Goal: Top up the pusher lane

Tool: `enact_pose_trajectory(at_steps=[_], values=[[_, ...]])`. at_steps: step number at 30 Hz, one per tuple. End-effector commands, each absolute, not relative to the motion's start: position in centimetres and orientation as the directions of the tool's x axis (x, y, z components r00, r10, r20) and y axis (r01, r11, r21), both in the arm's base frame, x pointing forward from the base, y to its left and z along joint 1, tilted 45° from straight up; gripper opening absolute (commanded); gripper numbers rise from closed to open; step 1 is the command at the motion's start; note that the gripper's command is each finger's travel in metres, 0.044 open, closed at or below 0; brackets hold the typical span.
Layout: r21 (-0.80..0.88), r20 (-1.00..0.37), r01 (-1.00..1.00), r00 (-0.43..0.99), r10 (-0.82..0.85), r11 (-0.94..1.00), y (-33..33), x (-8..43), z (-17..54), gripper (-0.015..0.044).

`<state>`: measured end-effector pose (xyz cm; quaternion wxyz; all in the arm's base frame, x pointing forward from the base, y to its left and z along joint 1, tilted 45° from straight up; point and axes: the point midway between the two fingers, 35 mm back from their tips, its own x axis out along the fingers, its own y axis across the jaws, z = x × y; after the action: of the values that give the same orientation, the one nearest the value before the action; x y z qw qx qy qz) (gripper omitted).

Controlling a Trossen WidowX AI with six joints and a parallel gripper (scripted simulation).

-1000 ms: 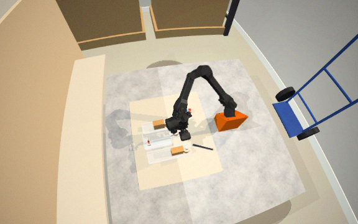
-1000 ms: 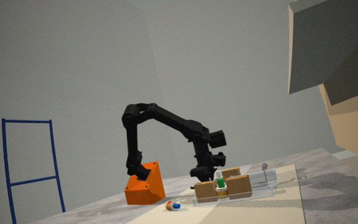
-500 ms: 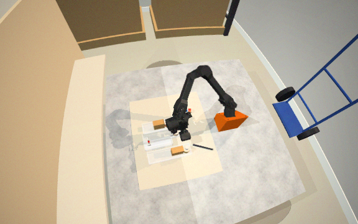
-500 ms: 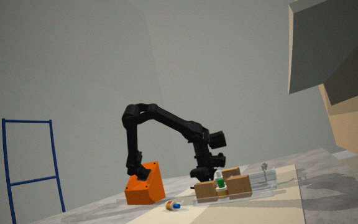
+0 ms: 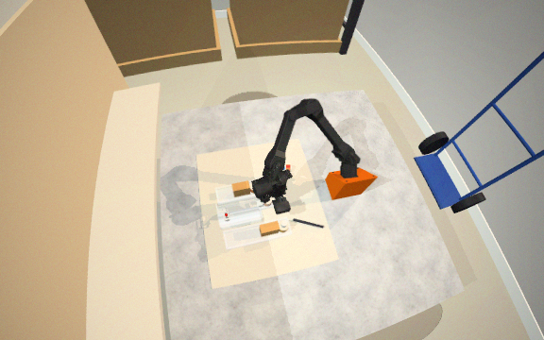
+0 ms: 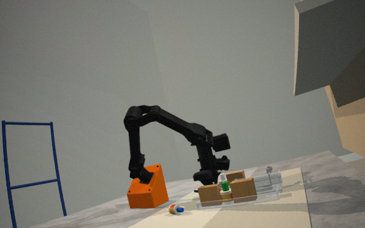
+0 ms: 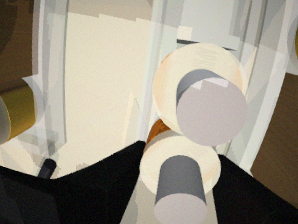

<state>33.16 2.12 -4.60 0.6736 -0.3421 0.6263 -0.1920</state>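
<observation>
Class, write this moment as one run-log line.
jaws: closed on white-topped jar | second white-topped jar: just ahead | blue-capped jar: on its side | release: pending

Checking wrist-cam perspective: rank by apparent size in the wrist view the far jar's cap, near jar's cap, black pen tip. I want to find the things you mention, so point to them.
1. far jar's cap [image 7: 212,112]
2. near jar's cap [image 7: 180,208]
3. black pen tip [image 7: 48,167]

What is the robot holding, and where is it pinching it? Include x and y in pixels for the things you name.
The gripper [image 7: 178,155] holds the nearer white-capped jar [image 7: 180,210], seemingly by its sides, below the cap.
</observation>
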Motion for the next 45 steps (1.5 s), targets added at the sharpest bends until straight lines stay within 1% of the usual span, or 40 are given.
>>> enact_pose_trajectory(at_steps=[1, 43, 45], values=[[-0.705, -0.709, -0.164, 0.150, -0.689, 0.690, 2.05, 33.30, -4.53, 0.0000], [-0.705, -0.709, -0.165, 0.150, -0.689, 0.690, 1.97, 32.60, -4.62, 0.0000], [-0.705, -0.709, -0.165, 0.150, -0.689, 0.690, 1.98, 32.65, -4.64, 0.0053]])
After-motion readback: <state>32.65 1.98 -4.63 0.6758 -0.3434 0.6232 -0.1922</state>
